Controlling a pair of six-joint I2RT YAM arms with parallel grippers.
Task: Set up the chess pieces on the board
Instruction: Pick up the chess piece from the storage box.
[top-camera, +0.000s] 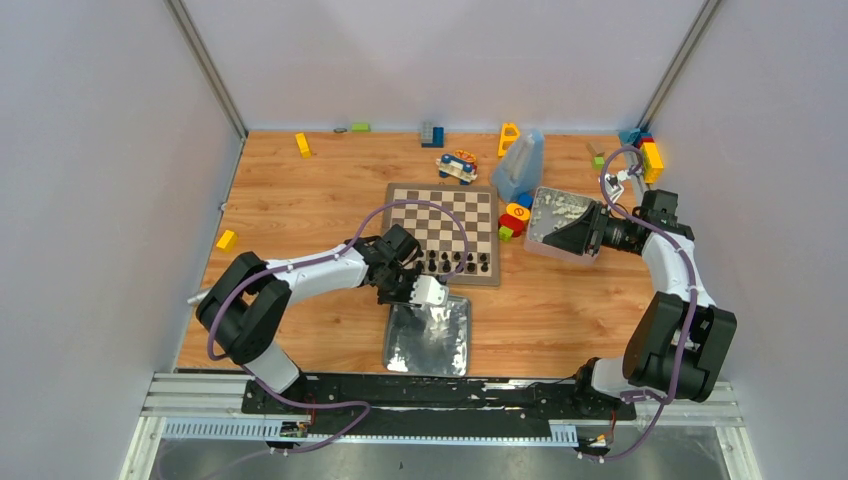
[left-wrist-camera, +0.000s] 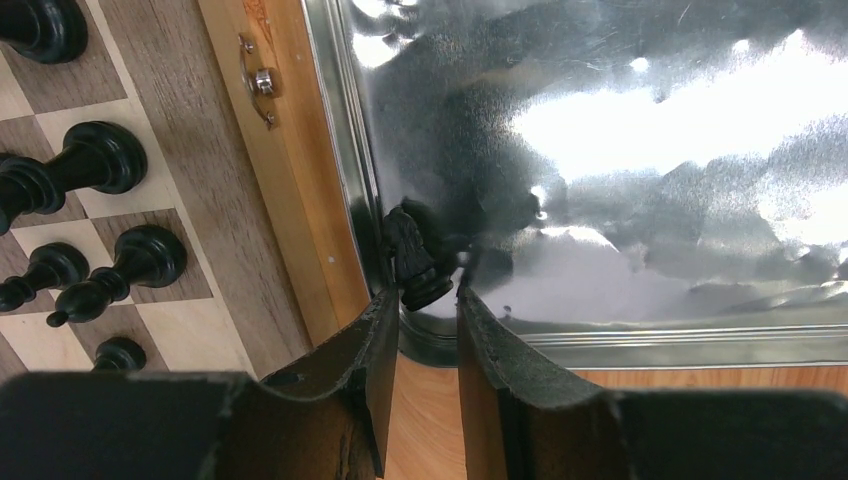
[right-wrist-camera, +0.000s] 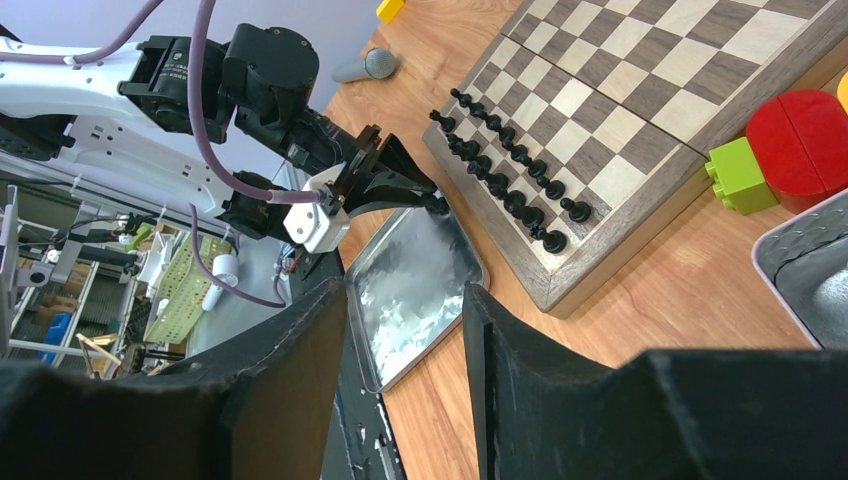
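Note:
The board (top-camera: 440, 215) lies mid-table with a row of black chess pieces (top-camera: 455, 262) along its near edge; they also show in the right wrist view (right-wrist-camera: 510, 190) and the left wrist view (left-wrist-camera: 100, 160). My left gripper (left-wrist-camera: 430, 300) is at the far-left corner of the silver tray (left-wrist-camera: 650, 200), slightly open around the base of a black knight (left-wrist-camera: 412, 250). In the top view it (top-camera: 400, 298) is just off the board's near-left corner. My right gripper (right-wrist-camera: 405, 300) is open and empty, held at the right by a second tray (top-camera: 555, 215).
Toy blocks lie around: red (right-wrist-camera: 800, 140) and green (right-wrist-camera: 740, 175) right of the board, yellow (top-camera: 227, 240) at the left, more along the back wall. A pale blue container (top-camera: 522, 160) and a toy car (top-camera: 457, 166) stand behind the board.

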